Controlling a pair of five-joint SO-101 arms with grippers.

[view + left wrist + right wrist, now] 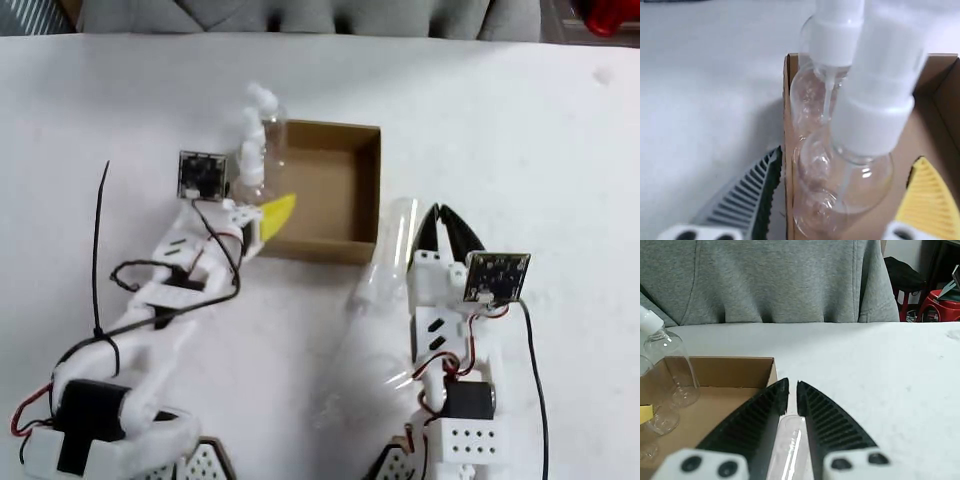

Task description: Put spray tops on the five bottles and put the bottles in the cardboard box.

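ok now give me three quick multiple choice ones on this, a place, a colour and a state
1. Where is the bottle without a top? A on the table beside the box; B inside it; C on the floor.
2. What colour are the spray tops? A yellow; B white; C black.
3. The left gripper is: A shut empty; B shut on a top; C open.
Answers: 1 A, it lies by the box's outer wall. 2 B, they show white. 3 C, its fingers stand wide apart.

Capped bottles [254, 152] at left in the cardboard box [371, 180], another bottle [386, 260] just right of it.
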